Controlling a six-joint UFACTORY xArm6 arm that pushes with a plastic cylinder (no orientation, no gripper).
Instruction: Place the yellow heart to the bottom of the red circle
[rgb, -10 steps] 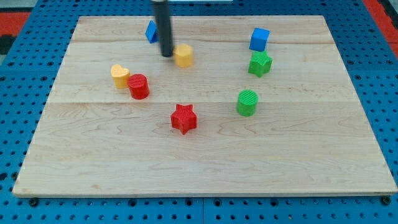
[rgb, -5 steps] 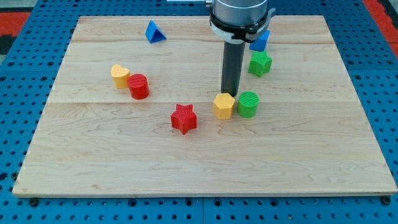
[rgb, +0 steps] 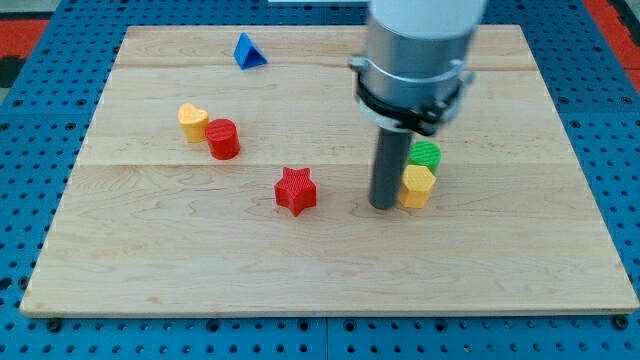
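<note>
Two task blocks sit touching, well off to the view's left of my tip (rgb: 382, 206): yellow heart (rgb: 193, 122) just left of red circle (rgb: 223, 138). My tip, bare and gripping nothing, rests beside a yellow hexagon (rgb: 417, 186). The heart looks light, hard and easily spun, so I judge a push on its upper-left side best.

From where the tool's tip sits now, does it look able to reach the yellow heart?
Probably yes. My tip stands at the view's right, beside the yellow hexagon. The yellow heart touches the red circle at the view's left; only the red star lies near the path.

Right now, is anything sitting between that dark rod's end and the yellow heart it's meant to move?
In the camera view, the red star lies roughly between my tip and the yellow heart; the red circle sits beside the heart, on that side.
</note>
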